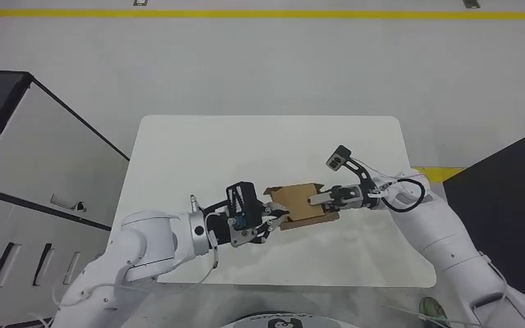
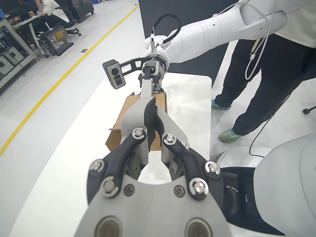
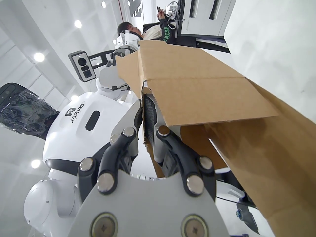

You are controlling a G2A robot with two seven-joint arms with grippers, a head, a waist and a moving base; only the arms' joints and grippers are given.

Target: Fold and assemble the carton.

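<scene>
A brown carton (image 1: 299, 207) is held up partly folded near the middle of the white table (image 1: 246, 148), flaps loose at both ends. My left gripper (image 1: 277, 216) is at the carton's left end, shut on nothing. In the left wrist view the black pads (image 2: 158, 122) meet in front of the cardboard (image 2: 126, 117). My right gripper (image 1: 318, 199) is at the opposite end, shut on a panel edge. In the right wrist view its fingers (image 3: 148, 114) clamp the thin cardboard while a flap (image 3: 197, 92) spreads beside them. The right gripper (image 2: 147, 89) faces the left one across the box.
A black-edged cabinet (image 1: 25, 107) stands off the table's left side, and a dark counter (image 1: 492, 189) off its right. The table's rear half and left part are bare. The carton is held up closer to the front edge (image 1: 295, 284).
</scene>
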